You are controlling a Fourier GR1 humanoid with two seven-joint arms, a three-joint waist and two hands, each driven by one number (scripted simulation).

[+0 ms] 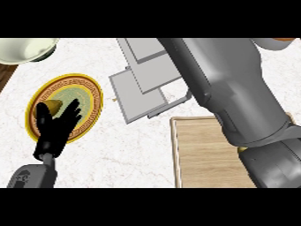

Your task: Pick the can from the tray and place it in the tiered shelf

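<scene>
Two arms showing, one hand. Left hand (pixel 58 126) resting at left, fingers straight and spread, upright over gold-rimmed plate (pixel 94 95). Right forearm (pixel 234 97) stretching far across tray (pixel 195 152) toward grey shelf (pixel 143 86), likely carrying. Right hand cut off, fingers impossible to tell. Can hidden; maybe brass glint (pixel 242 150) under forearm. Bowl (pixel 22 48) sitting far left.

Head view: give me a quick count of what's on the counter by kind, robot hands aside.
Bowl: 2
Plate: 1
Yellow item on the plate: 1
Tiered shelf: 1
Wooden tray: 1
Total: at least 6
</scene>
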